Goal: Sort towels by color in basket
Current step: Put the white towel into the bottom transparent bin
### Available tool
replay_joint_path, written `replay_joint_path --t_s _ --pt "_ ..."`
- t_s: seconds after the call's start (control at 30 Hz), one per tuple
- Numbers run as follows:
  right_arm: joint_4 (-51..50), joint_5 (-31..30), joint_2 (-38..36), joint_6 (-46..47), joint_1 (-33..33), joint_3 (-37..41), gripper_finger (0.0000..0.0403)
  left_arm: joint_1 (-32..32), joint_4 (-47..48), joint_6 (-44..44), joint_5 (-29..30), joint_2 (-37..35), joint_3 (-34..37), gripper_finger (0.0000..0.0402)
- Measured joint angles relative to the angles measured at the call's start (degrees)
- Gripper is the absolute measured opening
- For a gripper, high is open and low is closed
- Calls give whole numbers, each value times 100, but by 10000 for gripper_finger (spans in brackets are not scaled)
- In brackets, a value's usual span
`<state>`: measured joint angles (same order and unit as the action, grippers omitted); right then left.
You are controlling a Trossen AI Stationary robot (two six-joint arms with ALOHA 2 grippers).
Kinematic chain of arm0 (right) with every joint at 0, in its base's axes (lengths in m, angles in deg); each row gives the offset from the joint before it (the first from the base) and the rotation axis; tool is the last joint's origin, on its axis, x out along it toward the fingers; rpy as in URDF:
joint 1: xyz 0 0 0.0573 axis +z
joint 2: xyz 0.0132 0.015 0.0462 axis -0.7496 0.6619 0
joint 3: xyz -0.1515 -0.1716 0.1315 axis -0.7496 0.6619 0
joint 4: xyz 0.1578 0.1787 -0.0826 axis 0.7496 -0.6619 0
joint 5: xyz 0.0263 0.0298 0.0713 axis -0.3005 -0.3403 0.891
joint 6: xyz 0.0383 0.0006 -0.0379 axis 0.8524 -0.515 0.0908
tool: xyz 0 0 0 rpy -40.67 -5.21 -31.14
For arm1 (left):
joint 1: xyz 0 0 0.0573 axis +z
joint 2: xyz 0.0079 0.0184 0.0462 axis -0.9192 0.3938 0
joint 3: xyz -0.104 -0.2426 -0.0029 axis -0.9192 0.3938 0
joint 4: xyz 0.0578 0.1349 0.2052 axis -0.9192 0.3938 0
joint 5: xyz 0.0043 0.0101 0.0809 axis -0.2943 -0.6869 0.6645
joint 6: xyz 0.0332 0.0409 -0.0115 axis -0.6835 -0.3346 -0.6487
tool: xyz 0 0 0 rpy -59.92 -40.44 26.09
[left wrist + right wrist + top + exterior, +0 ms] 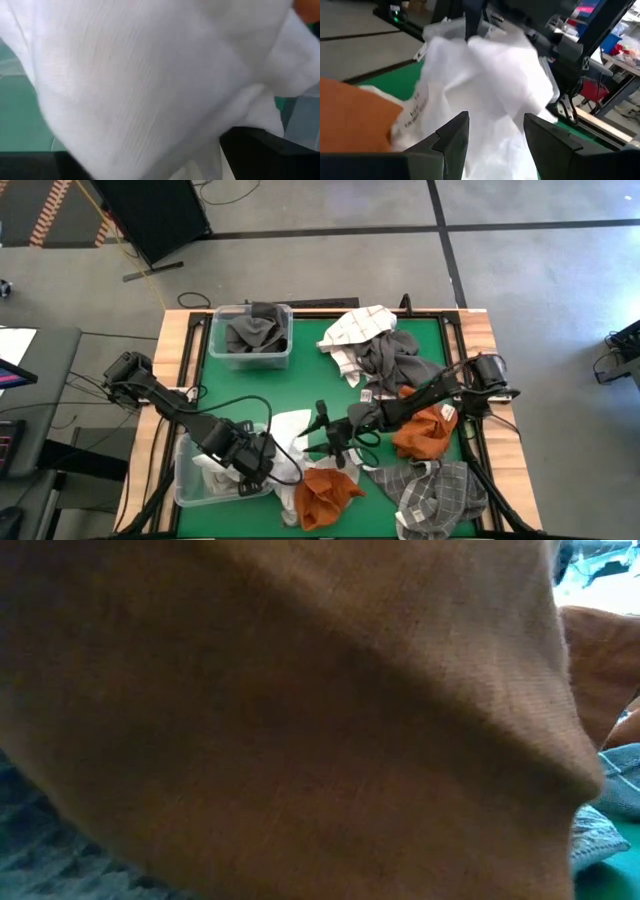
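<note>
The left gripper (268,463) sits at about 7 o'clock on the green table (310,345), over the edge of a clear bin (190,485). Its fingers are partly open, and a white towel (290,430) fills its camera's view. That white towel hangs over the bin's side, and more white cloth lies inside the bin.

The right gripper (335,442) is just beside it, near 6 o'clock. Its fingers (455,135) are spread apart and hold nothing. They point at the white towel.

An orange towel (325,492) lies at 6 o'clock, just below both grippers. Another orange towel (425,430) sits at 4 o'clock under the right arm. A checked towel (440,495) lies at 5 o'clock. A dark grey towel (390,360) and a white checked towel (355,328) lie together near 1 o'clock. At 11 o'clock a second clear bin (250,358) holds a dark grey towel (255,332).
</note>
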<state>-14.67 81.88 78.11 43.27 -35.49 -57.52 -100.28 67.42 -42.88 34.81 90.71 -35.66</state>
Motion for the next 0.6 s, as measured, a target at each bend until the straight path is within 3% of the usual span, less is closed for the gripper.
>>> replay_joint_path --t_s 0.2,0.6 --pt "5 159 395 -74 -9 -383 219 0 61 27 68 0 0 258" --pt "-127 276 392 -214 71 -563 219 0 101 76 146 0 0 258"
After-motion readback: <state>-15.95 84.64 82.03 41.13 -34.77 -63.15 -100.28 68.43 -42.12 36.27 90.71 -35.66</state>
